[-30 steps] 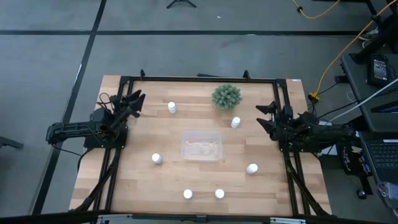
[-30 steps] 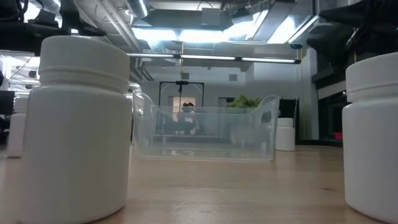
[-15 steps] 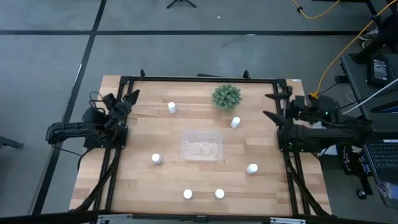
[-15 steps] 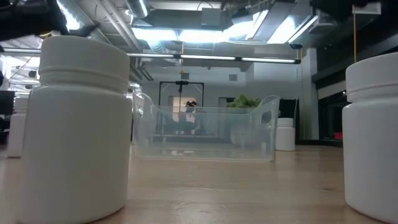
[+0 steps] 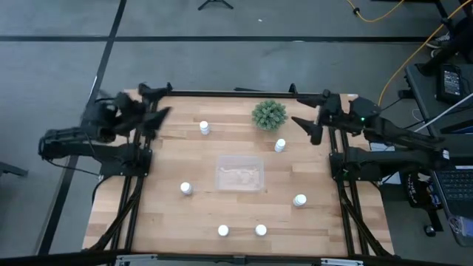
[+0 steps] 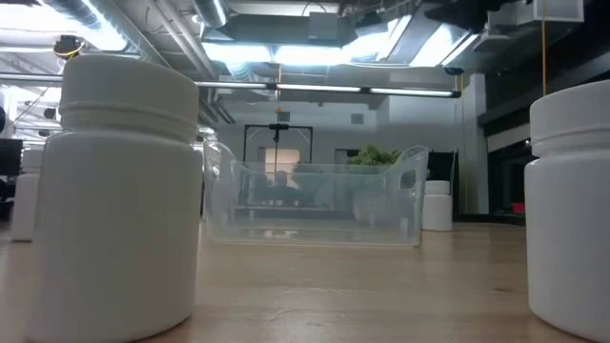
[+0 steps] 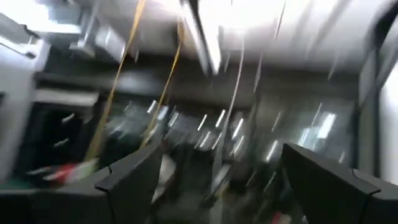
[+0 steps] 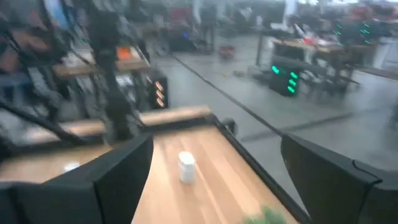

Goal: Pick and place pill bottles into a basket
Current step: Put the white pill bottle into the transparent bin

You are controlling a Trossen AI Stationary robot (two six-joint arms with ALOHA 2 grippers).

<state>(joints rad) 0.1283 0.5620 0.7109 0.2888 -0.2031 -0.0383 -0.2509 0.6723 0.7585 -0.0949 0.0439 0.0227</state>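
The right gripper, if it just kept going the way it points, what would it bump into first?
Probably none of the pill bottles; the right gripper points about level, toward the left arm's side. It would pass well above them.

This looks like a robotics lab or workshop hall. In the high view a wooden desk [image 5: 244, 207] with a black metal frame [image 5: 236, 93] stands on a grey concrete floor [image 5: 222, 59] marked with dark tape lines, and yellow cables [image 5: 395, 77] run across the upper right toward equipment racks [image 5: 451, 81] at the right edge. The low view looks level across the desk into a large open hall with exposed ceiling ducts and pipes [image 6: 315, 24] and long strip lights [image 6: 334, 90]. The right wrist view, though blurred, seems to show more workbenches [image 8: 323, 68] with green-lit electronics [image 8: 283, 74] on the same grey floor.
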